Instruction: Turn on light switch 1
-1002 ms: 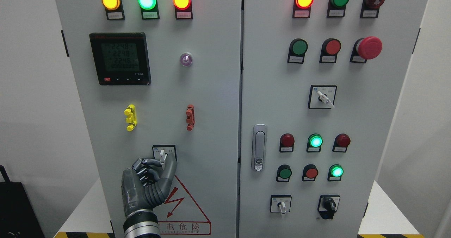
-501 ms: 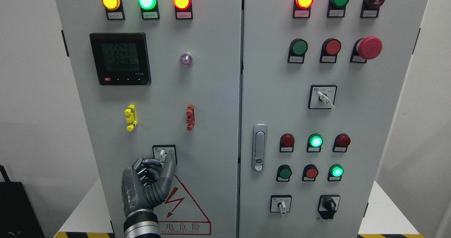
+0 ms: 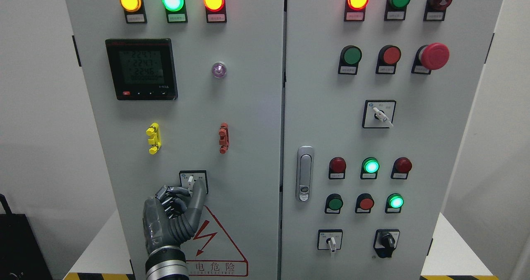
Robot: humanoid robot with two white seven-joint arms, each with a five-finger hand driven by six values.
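Fingers (image 3: 176,195) of the left robot hand (image 3: 174,213) curl around the small white lever of the light switch (image 3: 191,182), which sits in a black-framed square plate low on the left door of the grey cabinet (image 3: 248,106). The longest finger arches up along the right side of the lever while the bent ones close in from the left, so the lever is pinched between them and stands nearly upright. The forearm comes up from the bottom edge, left of the middle, in front of the red warning triangle (image 3: 215,238).

Above the switch are a yellow clip (image 3: 153,138) and a red clip (image 3: 223,138), then a black meter (image 3: 141,69) with a lit display and a small violet lamp (image 3: 219,70). Along the top of the left door, three indicator lamps glow amber, green and amber-red. The right door carries a silver door handle (image 3: 304,173), a red mushroom button (image 3: 434,56) and rows of round buttons.
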